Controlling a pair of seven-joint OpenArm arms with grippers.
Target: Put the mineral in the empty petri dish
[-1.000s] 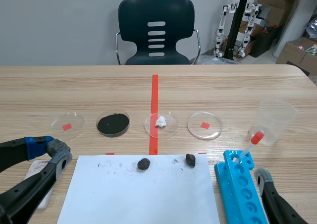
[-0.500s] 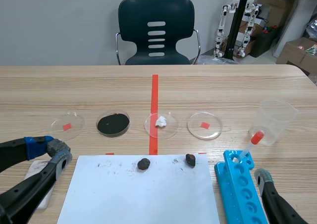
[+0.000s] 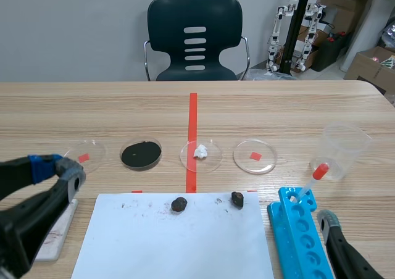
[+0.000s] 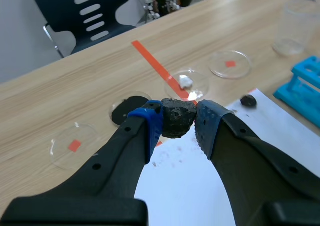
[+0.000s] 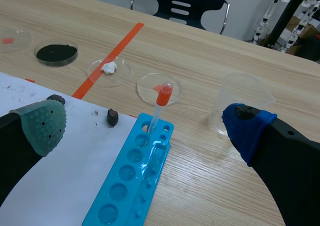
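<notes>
Currently left gripper [image 4: 178, 120] clenched on the mineral [image 4: 175, 114], a dark rough lump pinched between its pads above the white sheet [image 4: 200, 186]. Right gripper [image 5: 146, 127] splayed wide, holding nothing. Lump judged hard, dense and irregular, so it may pivot; best gripped across its broad flanks. Beyond: empty petri dish [image 4: 75, 145], probably brittle.

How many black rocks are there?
3. Two rocks lie on the paper: one near the middle of its far edge, one further right. The third is in the left gripper, jaws shut on it. None seems hidden.
</notes>
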